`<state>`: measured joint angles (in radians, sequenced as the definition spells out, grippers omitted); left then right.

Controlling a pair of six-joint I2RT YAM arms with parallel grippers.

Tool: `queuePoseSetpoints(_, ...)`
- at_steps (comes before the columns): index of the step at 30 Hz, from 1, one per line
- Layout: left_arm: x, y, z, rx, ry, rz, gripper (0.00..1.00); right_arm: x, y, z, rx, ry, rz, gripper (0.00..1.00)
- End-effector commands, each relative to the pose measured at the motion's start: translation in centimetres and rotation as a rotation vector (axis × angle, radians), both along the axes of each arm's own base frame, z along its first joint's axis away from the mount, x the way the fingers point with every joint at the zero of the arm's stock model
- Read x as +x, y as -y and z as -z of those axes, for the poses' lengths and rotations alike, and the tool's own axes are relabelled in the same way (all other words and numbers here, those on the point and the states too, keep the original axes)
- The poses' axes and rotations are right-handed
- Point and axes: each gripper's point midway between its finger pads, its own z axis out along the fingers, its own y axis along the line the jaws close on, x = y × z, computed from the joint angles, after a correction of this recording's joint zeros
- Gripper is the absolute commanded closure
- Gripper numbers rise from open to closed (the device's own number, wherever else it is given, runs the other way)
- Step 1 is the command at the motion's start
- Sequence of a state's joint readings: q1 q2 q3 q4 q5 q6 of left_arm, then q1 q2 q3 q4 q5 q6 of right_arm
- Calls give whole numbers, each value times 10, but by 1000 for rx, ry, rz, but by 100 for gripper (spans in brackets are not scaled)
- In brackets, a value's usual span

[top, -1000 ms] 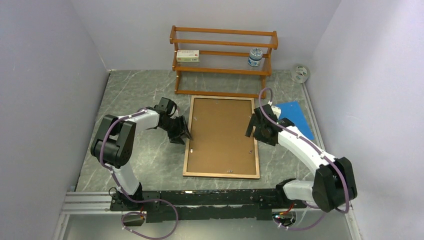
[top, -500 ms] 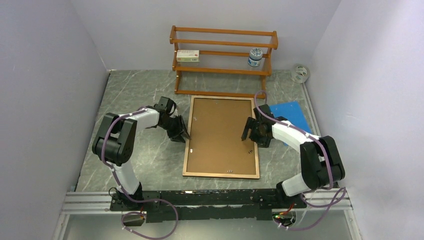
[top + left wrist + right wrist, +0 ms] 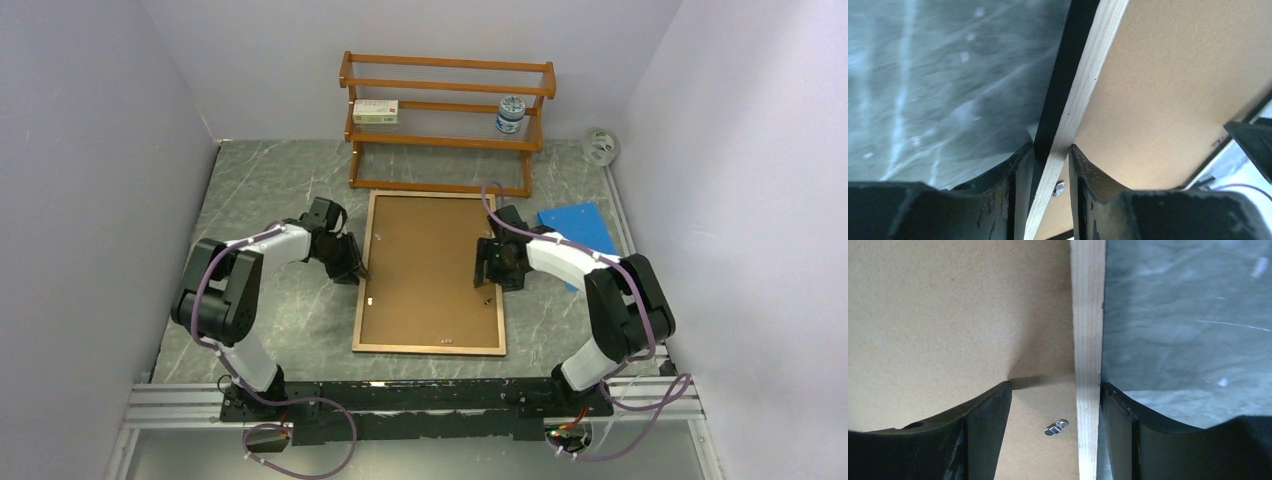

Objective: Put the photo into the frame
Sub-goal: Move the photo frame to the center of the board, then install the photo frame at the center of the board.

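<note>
Non-task items on the grey marbled table (image 3: 270,190)

A wooden shelf rack (image 3: 445,141) stands at the far edge, holding a small white box (image 3: 375,111) on its left and a blue-labelled jar (image 3: 510,114) on its right. A blue sheet (image 3: 578,222) lies flat to the right of centre. A tape roll (image 3: 600,147) rests in the far right corner. An aluminium rail (image 3: 180,405) runs along the near edge.
</note>
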<state>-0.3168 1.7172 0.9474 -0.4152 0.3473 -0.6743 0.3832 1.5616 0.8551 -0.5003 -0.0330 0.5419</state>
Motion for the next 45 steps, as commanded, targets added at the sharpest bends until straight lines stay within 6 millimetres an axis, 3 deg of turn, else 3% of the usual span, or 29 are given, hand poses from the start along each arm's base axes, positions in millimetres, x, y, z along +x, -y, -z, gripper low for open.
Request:
queuePoseSetpoints(1, -24, -35, 17, 176, -45, -88, 62, 27, -58, -26, 127, 106, -114, 32)
queuePoseSetpoints(3, -26, -41, 18, 197, -42, -117, 58, 28, -56, -23, 83, 99, -99, 29)
queuePoseSetpoints(8, -34, -49, 26, 231, -59, -159, 48, 14, -19, -10, -90, 48, 34, 24)
queuePoseSetpoints(18, -39, -53, 32, 243, -65, -164, 55, -28, -12, -5, -113, -24, -28, 27)
queuePoseSetpoints(28, -38, -54, 34, 247, -64, -164, 57, -43, 1, 4, -192, -72, -94, 43)
queuePoseSetpoints(35, -38, -55, 35, 249, -65, -166, 57, -50, -1, -1, -180, -76, -156, 48)
queuePoseSetpoints(45, -39, -56, 36, 247, -71, -173, 57, -50, 10, -2, -232, -66, -150, 66)
